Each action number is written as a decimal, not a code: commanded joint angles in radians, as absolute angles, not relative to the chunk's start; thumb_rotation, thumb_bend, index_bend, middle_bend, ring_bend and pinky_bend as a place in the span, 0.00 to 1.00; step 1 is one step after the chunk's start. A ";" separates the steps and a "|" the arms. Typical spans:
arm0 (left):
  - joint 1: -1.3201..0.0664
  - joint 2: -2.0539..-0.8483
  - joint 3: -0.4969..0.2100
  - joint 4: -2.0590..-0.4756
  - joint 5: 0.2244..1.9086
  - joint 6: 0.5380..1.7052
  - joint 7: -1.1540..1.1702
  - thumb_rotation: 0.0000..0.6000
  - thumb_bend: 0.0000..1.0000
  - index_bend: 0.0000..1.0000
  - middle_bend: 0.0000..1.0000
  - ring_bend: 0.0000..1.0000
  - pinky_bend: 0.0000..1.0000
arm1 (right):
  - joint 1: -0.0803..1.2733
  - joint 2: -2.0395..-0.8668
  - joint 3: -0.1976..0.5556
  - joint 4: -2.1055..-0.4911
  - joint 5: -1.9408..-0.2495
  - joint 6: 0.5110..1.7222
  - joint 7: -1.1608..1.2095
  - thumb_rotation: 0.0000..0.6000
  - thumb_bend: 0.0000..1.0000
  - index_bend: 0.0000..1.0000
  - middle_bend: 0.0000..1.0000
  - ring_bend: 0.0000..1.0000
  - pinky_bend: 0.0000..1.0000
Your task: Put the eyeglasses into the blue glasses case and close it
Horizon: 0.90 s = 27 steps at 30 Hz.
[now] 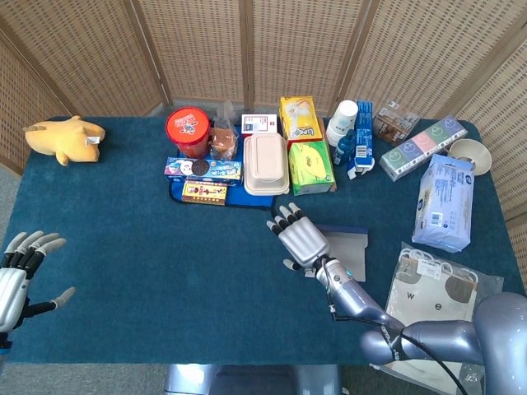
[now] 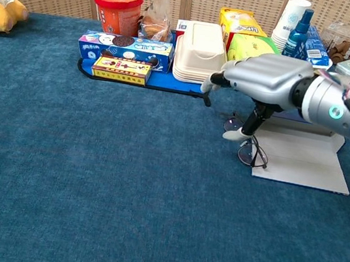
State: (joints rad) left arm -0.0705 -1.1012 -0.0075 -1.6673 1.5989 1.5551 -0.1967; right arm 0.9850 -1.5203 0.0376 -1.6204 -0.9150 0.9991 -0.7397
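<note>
Eyeglasses, thin dark wire frame with clear lenses [image 2: 249, 149], lie on the blue carpeted tabletop [image 2: 120, 189], at the left edge of the flat grey-lined open glasses case with blue rim [image 2: 305, 160]. In the chest view, one lens sits touching the case's front left corner, the other further back toward the white lidded food container [image 2: 202, 53]. The long axis across the lenses runs roughly front to back along that case edge. Temple arms are too thin to trace; their direction cannot be told.

Right hand [image 2: 265, 78], silver, hovers above the eyeglasses and the case's left side. Fingers are extended and spread toward the white container, thumb [image 2: 244, 128] hanging down, its tip just above the rear lens. It holds nothing; contact with the frame cannot be told.

Left hand [image 1: 16, 276] is well to the left of the case at the near tabletop edge, fingers spread apart, holding nothing.

In the head view the right hand hides the eyeglasses.
</note>
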 commanded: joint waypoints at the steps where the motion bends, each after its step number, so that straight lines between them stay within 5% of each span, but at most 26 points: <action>1: -0.070 -1.100 -0.008 -1.668 1.600 1.557 -0.196 1.00 0.13 0.19 0.18 0.10 0.00 | 0.980 -1.544 0.040 -1.596 -0.920 0.995 -0.733 0.75 0.26 0.13 0.18 0.07 0.12; 13: -0.062 -1.093 -0.006 -1.674 1.605 1.570 -0.194 1.00 0.13 0.19 0.18 0.10 0.00 | 0.960 -1.601 0.029 -1.493 -0.971 0.988 -0.721 0.75 0.26 0.06 0.16 0.04 0.12; 27: -0.060 -1.092 -0.007 -1.669 1.613 1.577 -0.202 1.00 0.13 0.19 0.18 0.10 0.00 | 0.873 -1.541 -0.036 -1.441 -1.076 1.016 -0.674 0.75 0.26 0.05 0.16 0.03 0.11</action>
